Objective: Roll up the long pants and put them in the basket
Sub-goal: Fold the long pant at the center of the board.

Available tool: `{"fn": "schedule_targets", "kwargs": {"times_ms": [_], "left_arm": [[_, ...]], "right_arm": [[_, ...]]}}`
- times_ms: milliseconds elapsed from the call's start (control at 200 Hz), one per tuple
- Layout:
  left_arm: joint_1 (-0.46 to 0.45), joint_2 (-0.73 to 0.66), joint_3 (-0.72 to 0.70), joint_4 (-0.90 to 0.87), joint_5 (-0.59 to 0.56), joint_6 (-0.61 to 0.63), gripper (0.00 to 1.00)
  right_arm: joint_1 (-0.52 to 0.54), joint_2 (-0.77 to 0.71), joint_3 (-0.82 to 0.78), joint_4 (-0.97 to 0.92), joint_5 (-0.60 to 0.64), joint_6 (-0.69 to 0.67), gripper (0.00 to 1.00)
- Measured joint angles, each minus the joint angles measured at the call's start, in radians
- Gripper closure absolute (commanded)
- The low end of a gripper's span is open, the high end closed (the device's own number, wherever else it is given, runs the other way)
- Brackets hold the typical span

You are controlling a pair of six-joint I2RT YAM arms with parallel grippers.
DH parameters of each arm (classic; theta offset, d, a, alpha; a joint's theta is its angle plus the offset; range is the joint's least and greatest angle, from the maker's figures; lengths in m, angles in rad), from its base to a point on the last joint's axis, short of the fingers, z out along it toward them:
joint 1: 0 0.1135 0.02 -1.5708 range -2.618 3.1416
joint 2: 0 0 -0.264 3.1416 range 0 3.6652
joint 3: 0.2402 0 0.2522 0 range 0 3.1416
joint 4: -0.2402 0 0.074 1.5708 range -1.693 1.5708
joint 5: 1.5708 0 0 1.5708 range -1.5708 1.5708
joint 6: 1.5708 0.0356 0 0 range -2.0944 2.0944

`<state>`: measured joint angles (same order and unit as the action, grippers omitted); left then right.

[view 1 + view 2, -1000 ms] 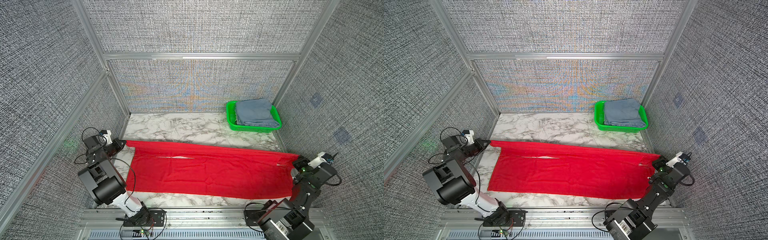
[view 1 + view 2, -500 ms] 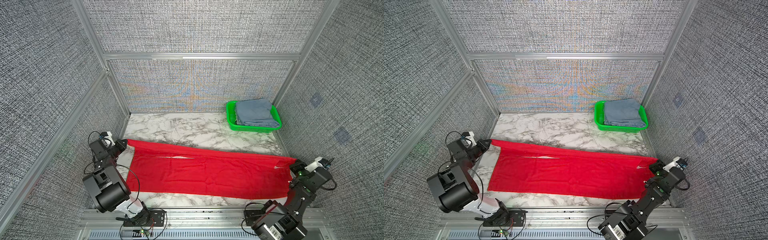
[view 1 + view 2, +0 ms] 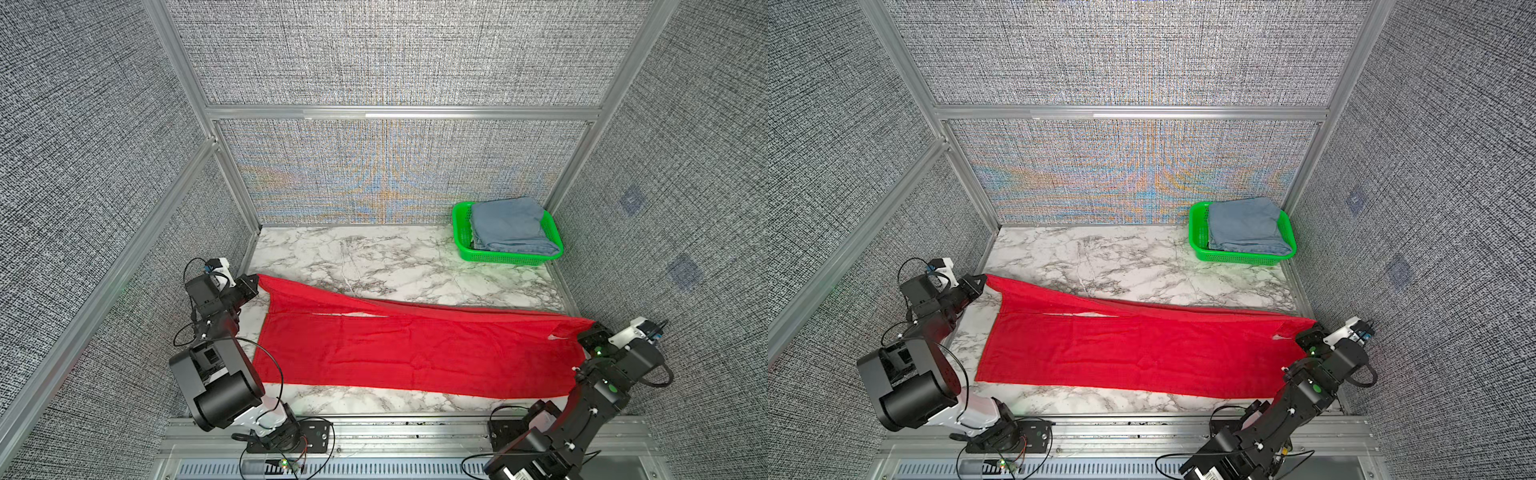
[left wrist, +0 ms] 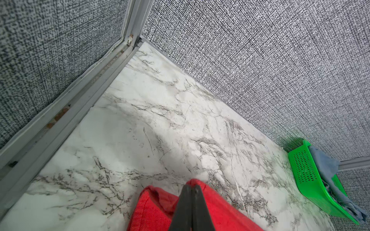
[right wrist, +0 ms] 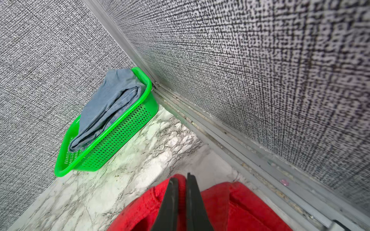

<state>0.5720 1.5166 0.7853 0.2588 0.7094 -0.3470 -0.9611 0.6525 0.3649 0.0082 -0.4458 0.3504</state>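
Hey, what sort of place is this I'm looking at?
Most likely a robot test cell: grey woven wall panels in aluminium framing enclose a marble-patterned tabletop, and two black robot arms mounted at its front hold bright red long pants.

The left arm bends forward along the left wall, its left claw (image 3: 252, 282) pinched tight on the far corner of the long pants (image 3: 415, 349). The right arm is folded low at the right edge, with the right claw (image 3: 585, 336) clamped on the opposite end.
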Motion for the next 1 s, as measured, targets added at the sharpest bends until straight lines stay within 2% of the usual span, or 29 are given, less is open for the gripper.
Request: {"fn": "schedule_targets", "kwargs": {"times_ms": [425,796,956,1001], "left_arm": [[0.001,-0.065,-0.040,-0.053,-0.099,0.046,0.98],[0.008,-0.215,-0.149,-0.057,-0.208,0.039,0.98],[0.010,-0.167,-0.116,-0.045,-0.152,0.037,0.98],[0.010,-0.128,-0.095,-0.027,-0.105,0.030,0.98]], "right_arm": [[-0.029,0.010,-0.077,-0.028,0.076,0.037,1.00],[-0.179,-0.049,-0.101,-0.079,0.053,0.088,1.00],[-0.188,0.002,-0.101,-0.071,0.023,0.105,1.00],[-0.190,0.027,-0.100,-0.061,0.010,0.109,0.94]]}}
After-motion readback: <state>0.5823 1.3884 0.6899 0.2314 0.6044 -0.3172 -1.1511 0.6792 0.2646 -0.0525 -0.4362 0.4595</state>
